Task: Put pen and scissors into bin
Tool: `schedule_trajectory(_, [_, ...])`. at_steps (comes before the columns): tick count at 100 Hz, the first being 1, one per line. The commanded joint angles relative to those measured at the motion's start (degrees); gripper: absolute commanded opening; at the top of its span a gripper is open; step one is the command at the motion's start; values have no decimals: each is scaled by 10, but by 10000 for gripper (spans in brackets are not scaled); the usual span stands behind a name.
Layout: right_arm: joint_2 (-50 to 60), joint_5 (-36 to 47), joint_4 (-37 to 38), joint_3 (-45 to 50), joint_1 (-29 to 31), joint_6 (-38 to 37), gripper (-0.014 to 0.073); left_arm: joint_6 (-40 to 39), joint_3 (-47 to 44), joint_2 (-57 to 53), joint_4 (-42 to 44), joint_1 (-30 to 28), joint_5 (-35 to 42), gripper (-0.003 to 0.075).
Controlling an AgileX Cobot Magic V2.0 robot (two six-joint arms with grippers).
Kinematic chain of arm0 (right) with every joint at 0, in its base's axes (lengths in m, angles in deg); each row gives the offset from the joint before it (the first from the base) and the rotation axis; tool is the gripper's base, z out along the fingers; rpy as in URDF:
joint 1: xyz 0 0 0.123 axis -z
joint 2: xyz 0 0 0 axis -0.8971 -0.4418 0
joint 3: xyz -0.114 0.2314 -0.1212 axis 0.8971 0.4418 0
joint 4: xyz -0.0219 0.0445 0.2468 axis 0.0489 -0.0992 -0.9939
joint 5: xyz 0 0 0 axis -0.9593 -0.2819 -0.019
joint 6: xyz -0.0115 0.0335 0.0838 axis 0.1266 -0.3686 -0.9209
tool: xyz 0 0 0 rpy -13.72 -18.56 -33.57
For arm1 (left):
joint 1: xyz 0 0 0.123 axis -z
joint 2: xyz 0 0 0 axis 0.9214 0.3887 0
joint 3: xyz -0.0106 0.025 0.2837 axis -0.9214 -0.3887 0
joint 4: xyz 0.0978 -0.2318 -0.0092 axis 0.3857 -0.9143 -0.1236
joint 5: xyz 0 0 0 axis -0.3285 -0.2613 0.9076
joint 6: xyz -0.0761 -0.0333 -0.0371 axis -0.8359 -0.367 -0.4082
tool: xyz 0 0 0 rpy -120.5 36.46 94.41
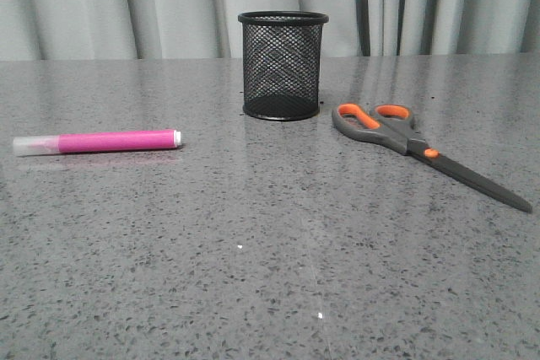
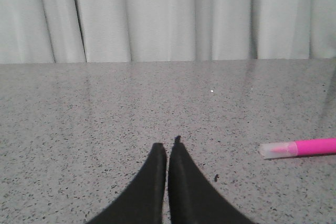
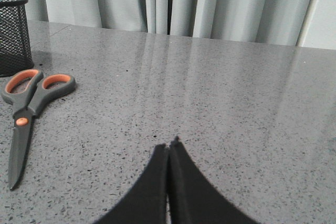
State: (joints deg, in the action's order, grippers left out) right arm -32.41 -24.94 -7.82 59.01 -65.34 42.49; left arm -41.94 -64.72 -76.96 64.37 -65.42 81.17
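The pink pen (image 1: 99, 142) lies flat on the grey table at the left, its whitish cap pointing left; it also shows in the left wrist view (image 2: 300, 148). The black mesh bin (image 1: 283, 65) stands upright at the middle back. The scissors (image 1: 419, 147) lie closed to the right of the bin, orange-lined loops toward it, blades pointing to the front right; they also show in the right wrist view (image 3: 27, 114) beside the bin (image 3: 13, 32). My left gripper (image 2: 168, 145) is shut and empty. My right gripper (image 3: 169, 145) is shut and empty. Neither gripper shows in the front view.
The speckled grey table (image 1: 270, 267) stretches wide around the objects. Pale curtains (image 1: 169, 2) hang behind its far edge.
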Motion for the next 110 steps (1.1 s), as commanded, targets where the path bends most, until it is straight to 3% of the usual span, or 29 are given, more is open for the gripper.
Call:
schedule_trajectory(1, [12, 44, 6, 8, 2, 2, -69, -7, -26, -19, 1, 2, 42, -19])
schedule_trajectory(95, [12, 44, 6, 8, 2, 2, -69, -7, -26, -19, 1, 2, 42, -19])
schedule_trajectory(110, [12, 47, -3, 8, 2, 2, -69, -7, -26, -19, -31, 2, 42, -19])
